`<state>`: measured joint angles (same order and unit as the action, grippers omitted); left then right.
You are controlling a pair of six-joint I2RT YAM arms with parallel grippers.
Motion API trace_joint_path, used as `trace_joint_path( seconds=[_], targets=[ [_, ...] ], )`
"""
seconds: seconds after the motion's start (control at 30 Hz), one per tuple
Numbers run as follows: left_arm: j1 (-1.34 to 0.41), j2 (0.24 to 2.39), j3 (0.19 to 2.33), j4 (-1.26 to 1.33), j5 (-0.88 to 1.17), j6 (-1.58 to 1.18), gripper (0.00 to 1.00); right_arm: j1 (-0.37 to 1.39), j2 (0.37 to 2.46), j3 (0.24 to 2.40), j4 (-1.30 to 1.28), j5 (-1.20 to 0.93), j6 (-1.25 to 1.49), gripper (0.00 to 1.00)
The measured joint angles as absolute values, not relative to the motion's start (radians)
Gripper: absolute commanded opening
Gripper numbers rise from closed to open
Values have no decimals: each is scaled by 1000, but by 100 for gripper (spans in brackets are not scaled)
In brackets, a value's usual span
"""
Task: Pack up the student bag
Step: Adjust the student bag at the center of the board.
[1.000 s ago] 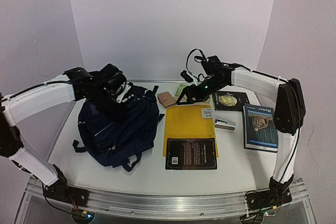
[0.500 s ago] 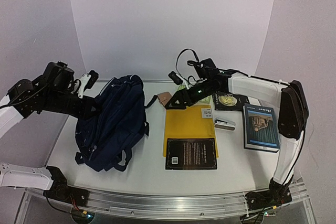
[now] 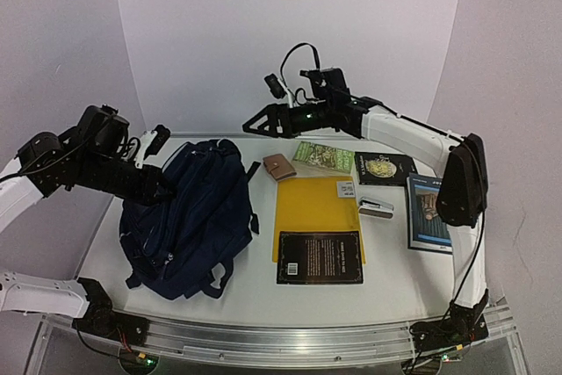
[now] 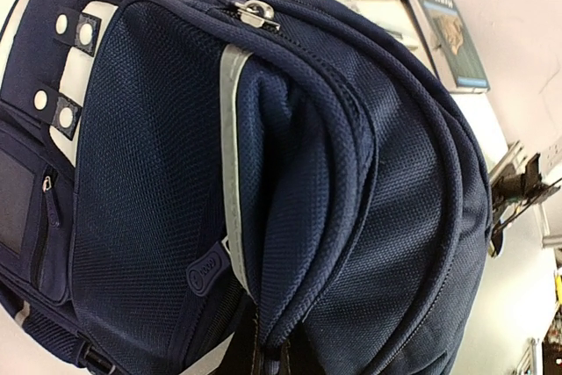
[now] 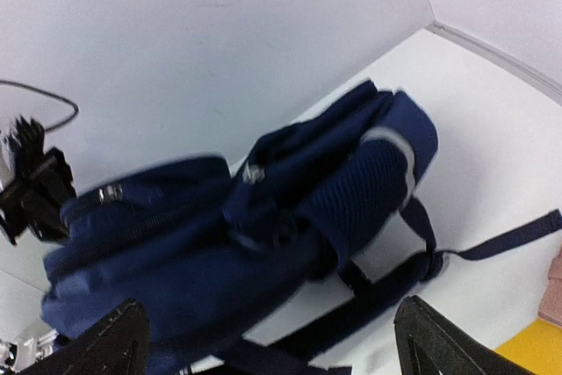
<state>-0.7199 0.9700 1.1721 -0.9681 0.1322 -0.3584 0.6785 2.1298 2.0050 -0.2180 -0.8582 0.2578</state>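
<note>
So here's the setup: the student bag (image 3: 198, 217) is lying on the left side of the table (image 3: 395, 278), front pocket facing up, with its left edge tugged up a bit. The left gripper (image 3: 161, 186) is squeezed tight on a fold of the bag's fabric down by that edge. Its wrist camera shows mostly navy fabric running right into the fingers. The right gripper (image 3: 250, 122) is spread wide with nothing in it, hanging in the air over the back of the table and aimed at the bag.

What worries me:

- That hold is just a pinch of cloth. If the right arm pulls hard, I'd guess the fabric slips out and the whole bag flops back flat.
- The compartments look zipped shut to me, though I can't see the main one well. The zipper pull (image 4: 250, 11) is tiny, and wide-open fingers coming in at an angle could easily close on mesh instead.
- A loose strap (image 5: 492, 239) trails toward the wallet (image 3: 279, 165) and the yellow folder (image 3: 316, 208). Drag the bag right and it could sweep them along or snag a finger.
- The right wrist view is blurry, so aiming off it now seems risky.
</note>
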Motion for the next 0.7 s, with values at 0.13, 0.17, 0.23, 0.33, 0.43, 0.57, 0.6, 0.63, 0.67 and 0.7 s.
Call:
trace_joint_path(
  seconds=[0.13,0.17,0.23,0.33,0.43,0.57,0.6,0.63,0.67,0.7],
  targets=[
    [-720,997,1177,-993,159,-335,0,677,2277,2192,-176,-863,436,98],
    [-720,1005,1183,-1001,166,-331,0,677,2316,2235,-170,-863,476,98],
    [-720,1021,1193,-1007,177,-322,0,678,2388,2297,-158,-855,544,98],
    [-720,1034,1197,-1007,183,-313,0,679,2466,2311,-155,-830,615,98],
    [-720,1034,1197,-1006,184,-310,0,682,2516,2295,-165,-803,655,96],
    [-720,1041,1197,-1007,185,-308,0,692,2547,2282,-186,-803,697,54],
    [-720,1044,1197,-1007,185,-308,0,697,2548,2282,-184,-809,711,37],
    [-720,1046,1197,-1007,184,-308,0,703,2548,2282,-178,-817,719,24],
    [-720,1048,1197,-1007,180,-308,0,711,2548,2282,-160,-828,737,13],
    [-720,1048,1197,-1010,170,-308,0,717,2548,2282,-144,-838,754,5]
  ],
)
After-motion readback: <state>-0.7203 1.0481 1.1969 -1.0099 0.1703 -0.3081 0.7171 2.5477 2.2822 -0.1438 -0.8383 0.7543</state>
